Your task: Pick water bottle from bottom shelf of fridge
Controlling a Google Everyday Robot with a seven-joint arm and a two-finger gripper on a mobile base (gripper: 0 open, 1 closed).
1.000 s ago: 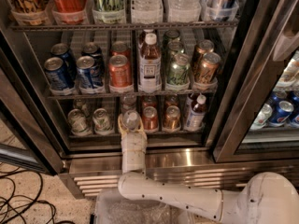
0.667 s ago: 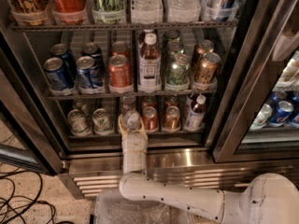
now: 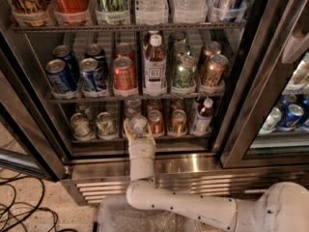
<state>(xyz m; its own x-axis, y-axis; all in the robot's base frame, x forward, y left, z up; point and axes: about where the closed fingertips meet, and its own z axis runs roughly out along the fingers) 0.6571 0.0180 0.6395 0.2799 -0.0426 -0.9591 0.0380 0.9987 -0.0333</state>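
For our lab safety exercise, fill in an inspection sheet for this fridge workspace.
Surface: bottom shelf, wire rack crowded with drinks.
Job's things: water bottle at the shelf's front, inside the fridge.
Clutter: cans either side; tea bottle further right.
Hand: hand at the water bottle's top; arm extends up from below.
Cables: black cables on the floor, left.
Surroundings: neighbouring cooler at right, holding blue cans.

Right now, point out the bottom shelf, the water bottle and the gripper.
bottom shelf [image 3: 96,140], camera view, its front edge.
water bottle [image 3: 138,123], camera view, its top.
gripper [image 3: 138,129], camera view, its tip, at the water bottle on the bottom shelf.
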